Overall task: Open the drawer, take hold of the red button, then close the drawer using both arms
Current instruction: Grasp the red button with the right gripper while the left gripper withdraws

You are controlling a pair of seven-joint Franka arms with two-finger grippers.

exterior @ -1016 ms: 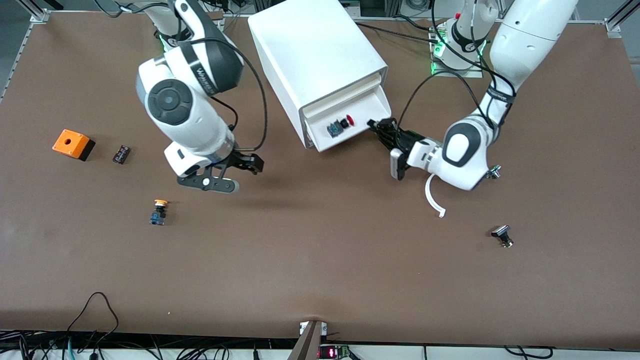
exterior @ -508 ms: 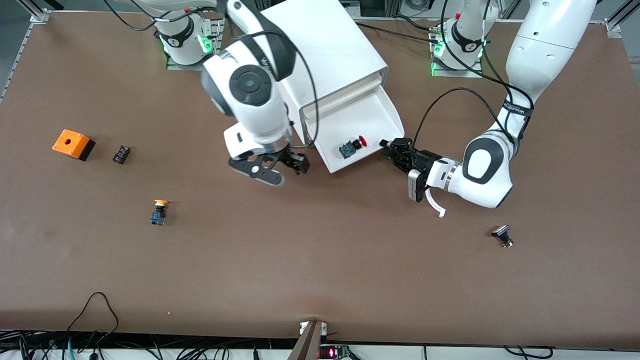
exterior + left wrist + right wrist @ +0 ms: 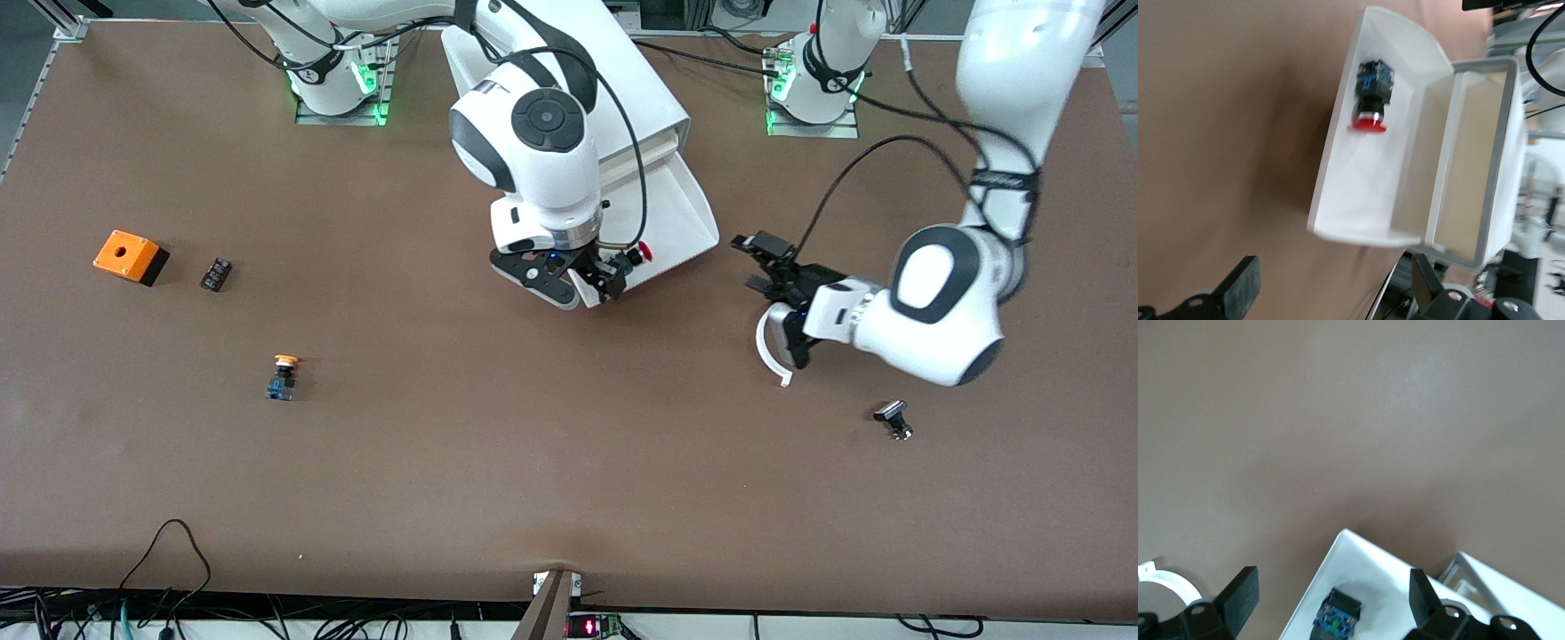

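The drawer [image 3: 685,209] stands pulled out of the white cabinet [image 3: 569,80]. The button lies on its side in the drawer near the drawer's front wall. In the front view only its red cap [image 3: 642,253] and part of its dark body show beside my right gripper. My right gripper [image 3: 587,283] is open and hangs over the drawer's front corner. The right wrist view shows the button's blue base [image 3: 1337,617] between the open fingers [image 3: 1241,595], in the drawer [image 3: 1365,570]. My left gripper [image 3: 754,263] is open and empty, apart from the drawer, toward the left arm's end. The left wrist view shows the drawer [image 3: 1358,193] and the button [image 3: 1371,93].
An orange box [image 3: 131,256], a small black part [image 3: 216,274] and a yellow-capped button [image 3: 284,376] lie toward the right arm's end. A white curved strip [image 3: 769,351] lies under the left hand. A black knob [image 3: 893,420] lies nearer the front camera.
The drawer slid farther out. My left gripper let go of it and drew back toward the left arm's end. My right arm swung from above the table to over the drawer's front.
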